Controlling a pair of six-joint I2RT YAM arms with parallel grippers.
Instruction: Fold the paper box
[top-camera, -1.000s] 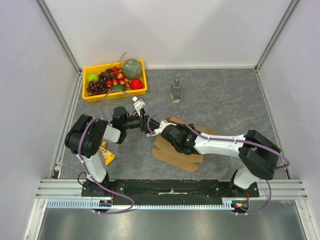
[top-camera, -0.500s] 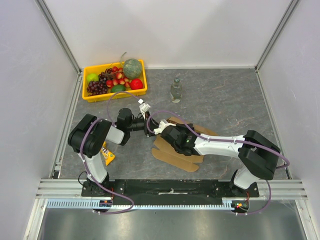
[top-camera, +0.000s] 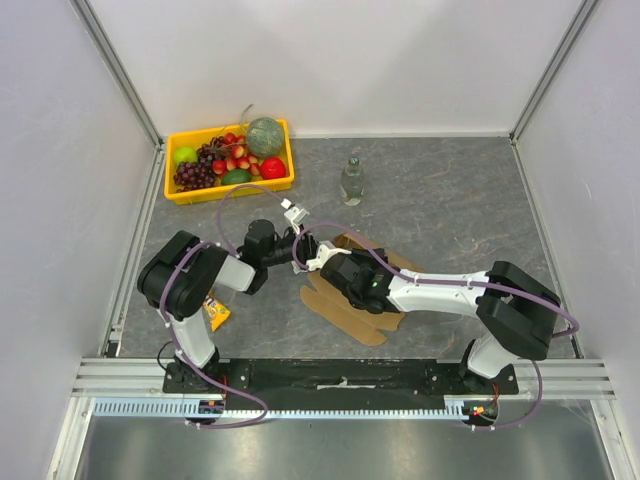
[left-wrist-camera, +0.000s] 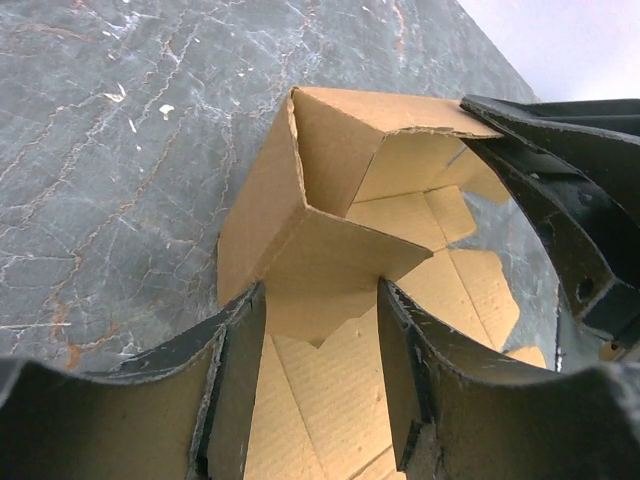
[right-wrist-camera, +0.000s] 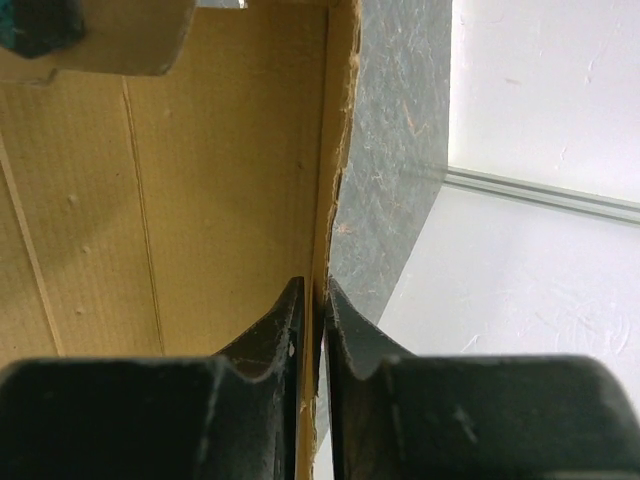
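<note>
The paper box lies part-folded near the middle of the worktop, its near flaps flat with scalloped edges and its far-left corner raised into two upright walls meeting at a crease. The right claw pinches the thin top edge of one wall, its fingers almost pressed together. The left claw is spread partway and straddles the raised corner flap; whether it presses on the cardboard, I cannot tell. Both arms crowd over the box. Bare grey worktop lies open to the right and beyond. A bottle stands well apart, a yellow fruit tray fills the far-left corner, and a snack packet lies beside the left arm.
</note>
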